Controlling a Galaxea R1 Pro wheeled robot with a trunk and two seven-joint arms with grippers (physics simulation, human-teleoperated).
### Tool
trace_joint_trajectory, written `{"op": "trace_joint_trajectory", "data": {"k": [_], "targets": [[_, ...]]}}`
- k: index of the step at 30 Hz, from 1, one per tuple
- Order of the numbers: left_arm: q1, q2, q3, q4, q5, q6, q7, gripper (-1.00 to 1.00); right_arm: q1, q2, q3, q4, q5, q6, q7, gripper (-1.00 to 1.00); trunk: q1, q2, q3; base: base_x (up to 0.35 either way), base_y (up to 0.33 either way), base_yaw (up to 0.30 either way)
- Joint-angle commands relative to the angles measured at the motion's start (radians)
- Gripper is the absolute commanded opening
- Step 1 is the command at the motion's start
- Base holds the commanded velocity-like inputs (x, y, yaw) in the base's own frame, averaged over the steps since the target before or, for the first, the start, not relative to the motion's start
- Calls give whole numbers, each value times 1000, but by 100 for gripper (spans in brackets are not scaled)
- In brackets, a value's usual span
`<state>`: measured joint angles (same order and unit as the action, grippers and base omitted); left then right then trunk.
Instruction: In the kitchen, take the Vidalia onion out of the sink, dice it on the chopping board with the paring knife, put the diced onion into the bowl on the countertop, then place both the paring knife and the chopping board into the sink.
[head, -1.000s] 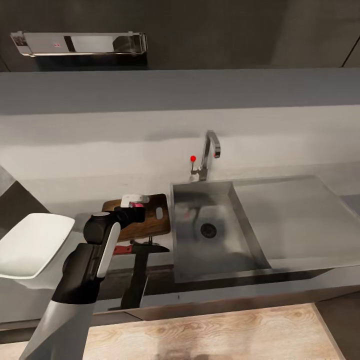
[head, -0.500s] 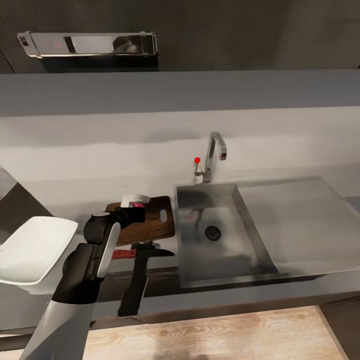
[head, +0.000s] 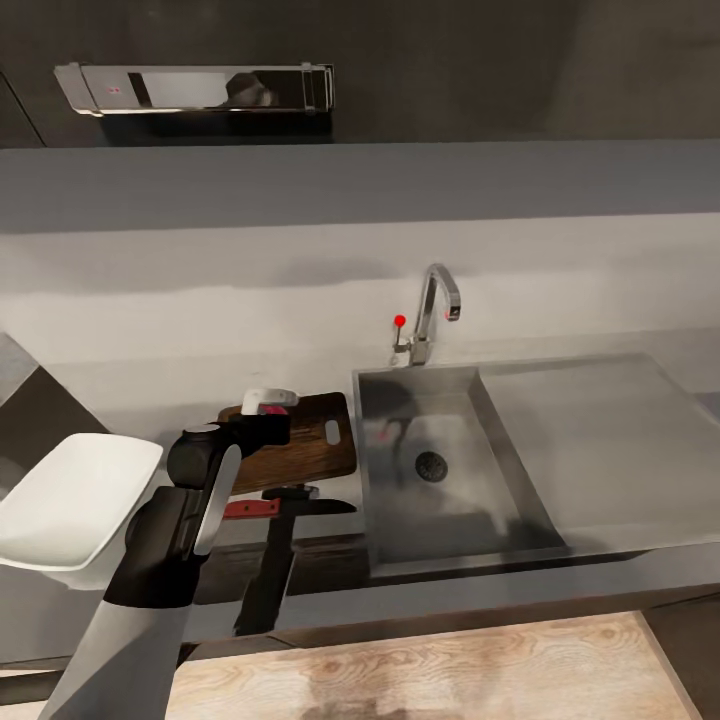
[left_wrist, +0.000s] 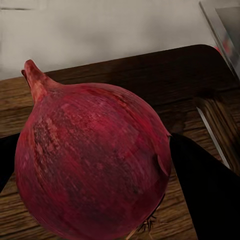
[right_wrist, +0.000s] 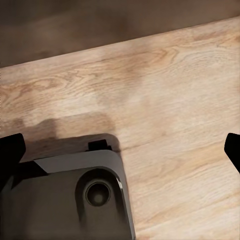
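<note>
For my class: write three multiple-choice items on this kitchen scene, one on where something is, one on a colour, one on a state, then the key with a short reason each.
1. Where does the chopping board lie?
A. beside the sink, on its left
B. in the sink
C. on the floor

2. What colour is the knife handle?
A. blue
B. red
C. white

3. What is the left gripper doing?
A. hanging open
B. holding the bowl
C. shut on the onion

Key: 1 A, the board rests on the counter left of the basin. 2 B, the handle is red. 3 C, dark fingers flank the onion above the board.
</note>
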<state>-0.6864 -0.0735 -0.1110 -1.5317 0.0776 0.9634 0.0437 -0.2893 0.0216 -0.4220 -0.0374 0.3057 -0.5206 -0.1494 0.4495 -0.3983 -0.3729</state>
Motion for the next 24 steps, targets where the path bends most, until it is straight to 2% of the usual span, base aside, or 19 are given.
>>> {"op": "trace_joint_trajectory", "data": {"k": [1, 24], "targets": [[-1, 0, 0, -1, 7, 5, 4, -100, -1, 1, -5, 1, 10, -1, -8, 100, 1, -2, -2, 0, 0, 0], [-1, 0, 0, 3, 7, 5, 4, -100, -1, 1, -11, 1, 7, -1, -9, 100, 1, -2, -32, 0, 0, 0]]}}
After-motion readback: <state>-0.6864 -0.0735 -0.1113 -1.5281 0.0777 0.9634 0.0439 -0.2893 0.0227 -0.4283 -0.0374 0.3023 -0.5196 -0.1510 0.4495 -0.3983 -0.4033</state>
